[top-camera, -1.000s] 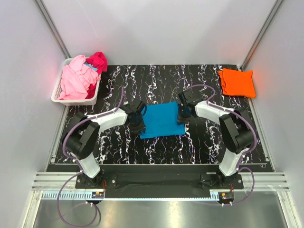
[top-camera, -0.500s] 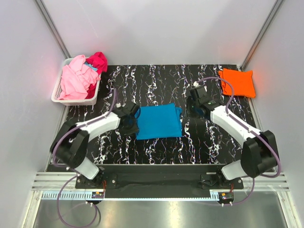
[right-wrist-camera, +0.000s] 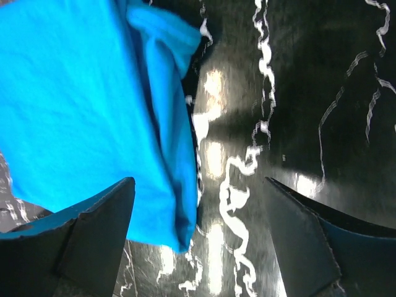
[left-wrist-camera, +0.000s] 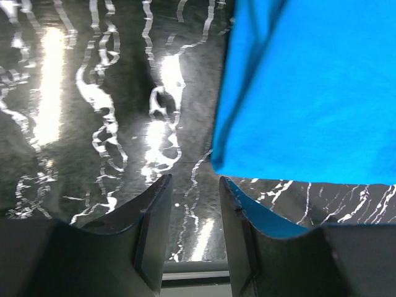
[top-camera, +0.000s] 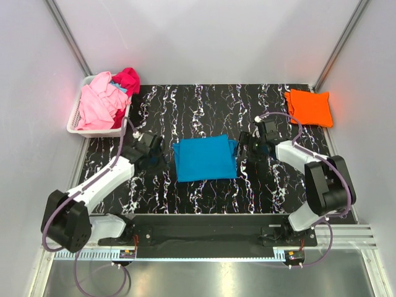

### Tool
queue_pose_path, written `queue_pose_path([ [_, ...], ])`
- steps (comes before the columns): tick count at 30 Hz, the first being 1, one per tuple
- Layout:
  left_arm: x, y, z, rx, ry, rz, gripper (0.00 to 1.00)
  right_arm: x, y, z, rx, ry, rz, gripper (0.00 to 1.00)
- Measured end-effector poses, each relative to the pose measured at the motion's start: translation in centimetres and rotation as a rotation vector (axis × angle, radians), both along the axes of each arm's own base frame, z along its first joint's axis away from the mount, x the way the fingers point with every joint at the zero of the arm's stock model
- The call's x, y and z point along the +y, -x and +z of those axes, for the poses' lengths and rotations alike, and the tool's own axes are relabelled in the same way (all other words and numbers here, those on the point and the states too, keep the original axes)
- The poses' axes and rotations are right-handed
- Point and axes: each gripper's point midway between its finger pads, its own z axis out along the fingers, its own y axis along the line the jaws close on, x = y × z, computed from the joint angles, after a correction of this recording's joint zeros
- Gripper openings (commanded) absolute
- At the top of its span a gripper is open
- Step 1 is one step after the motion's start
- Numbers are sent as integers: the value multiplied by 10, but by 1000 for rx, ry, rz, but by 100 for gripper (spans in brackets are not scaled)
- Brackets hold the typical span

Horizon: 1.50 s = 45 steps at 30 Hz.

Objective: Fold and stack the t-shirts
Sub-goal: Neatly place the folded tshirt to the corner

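Both arms are built alike. The left arm and the right arm wear glossy white shells on their links, set between bulky black joint housings. A thin purple-grey cable loops along the outside of each arm, and more of it trails from each black base down to a small board at the rail. The left gripper and right gripper are black all over. Seen close, the left gripper's 2 fingers are dark matte slabs with curved inner faces. The right gripper's fingers are broad dark wedges.
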Motion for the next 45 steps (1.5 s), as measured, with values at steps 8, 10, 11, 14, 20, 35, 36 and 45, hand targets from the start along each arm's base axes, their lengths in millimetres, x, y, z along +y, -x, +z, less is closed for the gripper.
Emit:
queue_pose_path([
  [8,13,10,7,-21,24,15,42,17,-17,-14,1,-178,54,89],
  [10,13,10,9,-26,30,16,42,26,-19,-14,2,-229,79,88],
  [11,14,10,9,-26,32,17,42,29,-21,-14,-1,-244,86,88],
  [14,15,11,7,-20,32,17,42,39,-25,-13,-7,-302,120,85],
  [20,17,11,6,-16,31,21,43,54,-27,-15,12,-387,174,77],
  [35,23,10,10,-26,29,27,43,89,-11,-26,147,-455,323,46],
  [36,23,10,10,-27,28,28,43,91,-9,-29,160,-445,330,42],
  [45,28,12,11,-27,25,32,43,85,-5,-41,240,-324,276,0],
])
